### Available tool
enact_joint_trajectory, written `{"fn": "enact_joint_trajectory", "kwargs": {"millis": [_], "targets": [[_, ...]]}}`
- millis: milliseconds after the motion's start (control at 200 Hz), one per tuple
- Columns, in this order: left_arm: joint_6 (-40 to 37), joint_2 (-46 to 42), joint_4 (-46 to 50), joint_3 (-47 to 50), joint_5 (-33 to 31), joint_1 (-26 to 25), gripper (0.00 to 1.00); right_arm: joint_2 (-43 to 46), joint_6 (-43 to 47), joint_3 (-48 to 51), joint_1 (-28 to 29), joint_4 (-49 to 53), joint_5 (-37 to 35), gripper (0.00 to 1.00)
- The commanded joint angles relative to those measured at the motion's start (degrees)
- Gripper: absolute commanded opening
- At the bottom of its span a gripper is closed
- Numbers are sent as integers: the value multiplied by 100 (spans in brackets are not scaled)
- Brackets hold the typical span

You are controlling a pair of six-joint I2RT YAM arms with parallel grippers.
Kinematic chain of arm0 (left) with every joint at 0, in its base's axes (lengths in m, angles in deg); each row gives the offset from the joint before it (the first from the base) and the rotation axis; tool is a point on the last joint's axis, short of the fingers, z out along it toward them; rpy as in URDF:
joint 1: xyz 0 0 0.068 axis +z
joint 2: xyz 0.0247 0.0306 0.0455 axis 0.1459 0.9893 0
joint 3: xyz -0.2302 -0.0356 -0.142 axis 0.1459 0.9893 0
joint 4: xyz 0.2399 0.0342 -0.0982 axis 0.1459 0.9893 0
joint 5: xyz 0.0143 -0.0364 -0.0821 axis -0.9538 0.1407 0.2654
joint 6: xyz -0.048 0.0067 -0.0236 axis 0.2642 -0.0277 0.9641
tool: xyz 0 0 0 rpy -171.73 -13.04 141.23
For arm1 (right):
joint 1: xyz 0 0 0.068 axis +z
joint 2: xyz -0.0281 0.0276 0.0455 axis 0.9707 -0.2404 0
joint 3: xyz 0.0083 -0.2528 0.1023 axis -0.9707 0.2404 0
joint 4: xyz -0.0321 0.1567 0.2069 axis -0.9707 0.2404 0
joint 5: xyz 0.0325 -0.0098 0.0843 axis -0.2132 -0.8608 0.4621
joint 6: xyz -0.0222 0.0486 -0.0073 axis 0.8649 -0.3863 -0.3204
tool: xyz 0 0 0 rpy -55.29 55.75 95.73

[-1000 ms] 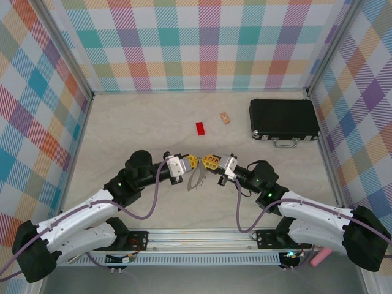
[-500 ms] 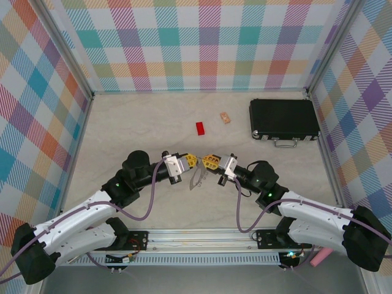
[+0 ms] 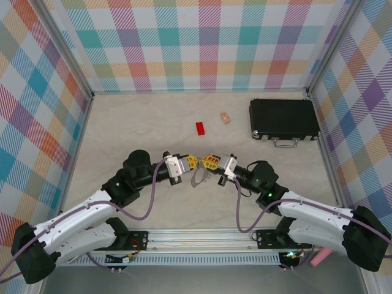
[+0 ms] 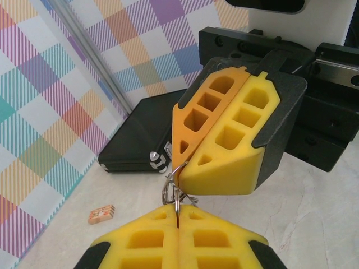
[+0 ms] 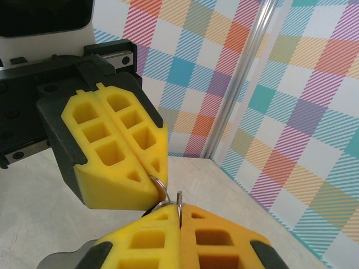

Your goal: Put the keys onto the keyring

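Observation:
My two grippers meet tip to tip above the middle of the table. The left gripper [image 3: 192, 161] [image 4: 178, 213] is shut on a thin wire loop [image 4: 178, 199]. The right gripper [image 3: 211, 162] [image 5: 179, 212] is shut on another wire loop [image 5: 179, 199]. The loops interlink between the yellow fingertips. The keyring [image 3: 198, 177], flat and grey, hangs below them; a piece of its grey edge [image 5: 61, 260] shows in the right wrist view. I cannot make out the keys among the loops.
A black case [image 3: 283, 119] [image 4: 140, 134] lies at the back right. A red block [image 3: 201, 128] and a small tan block [image 3: 225, 117] [image 4: 101, 213] lie behind the grippers. Checked walls close in the table on three sides.
The hanging grey ring has turned. Both grippers have stayed shut and barely shifted.

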Motion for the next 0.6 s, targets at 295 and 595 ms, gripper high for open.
{"fn": "enact_joint_trajectory", "kwargs": {"millis": [295,595], "targets": [[320,-59,-249,-128,-214,71,0,92,-48,-19,2,-197,89,0],[357,-21,-189,-152,-140,101,0,71,-63,-27,2,-181,115,0]]}}
